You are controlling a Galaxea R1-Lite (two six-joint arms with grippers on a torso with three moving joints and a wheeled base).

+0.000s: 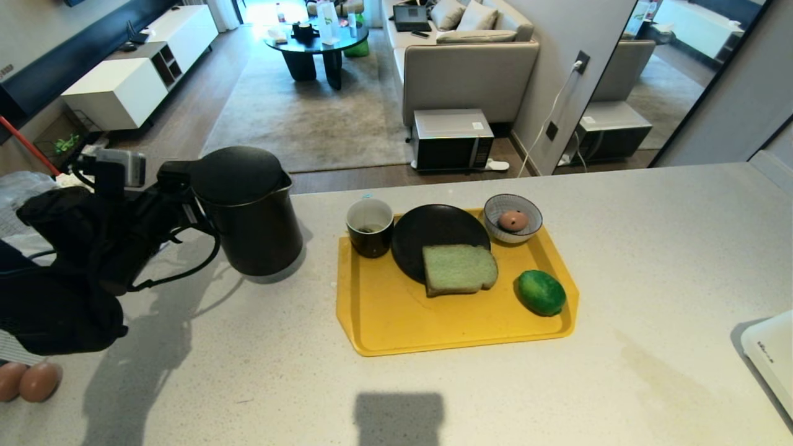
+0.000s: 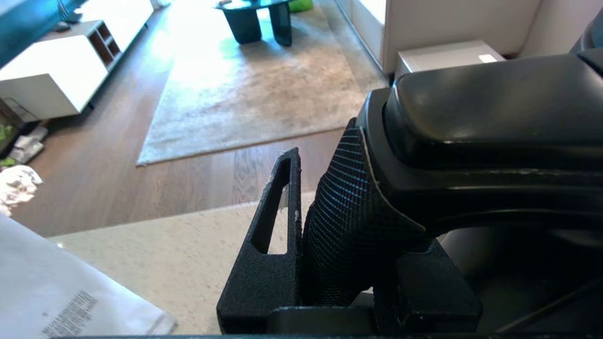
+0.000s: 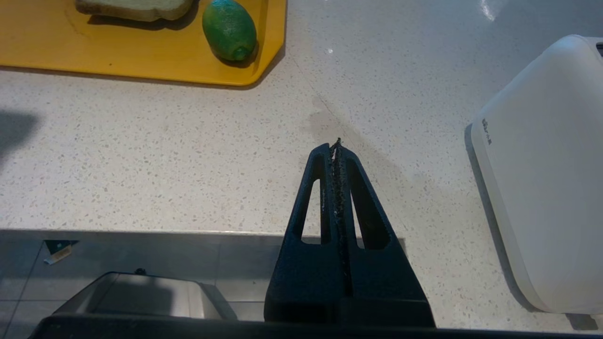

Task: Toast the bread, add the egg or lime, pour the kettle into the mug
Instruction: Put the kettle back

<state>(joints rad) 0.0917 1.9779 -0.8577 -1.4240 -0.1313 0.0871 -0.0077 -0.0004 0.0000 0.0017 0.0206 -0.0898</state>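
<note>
This is a lived-in home, an open-plan flat where a kitchen counter looks straight onto the sitting room. The pale speckled stone worktop (image 1: 650, 248) fills the lower half of the head view. Beyond its far edge lies dark wood flooring with a large beige rug (image 1: 310, 118) at upper centre. A grey fabric sofa with cushions (image 1: 464, 56) sits at the top, a round dark coffee table (image 1: 316, 43) beside it, a long white low cabinet (image 1: 142, 68) at upper left, and a silver microwave oven (image 1: 452, 139) stands on the floor.
</note>
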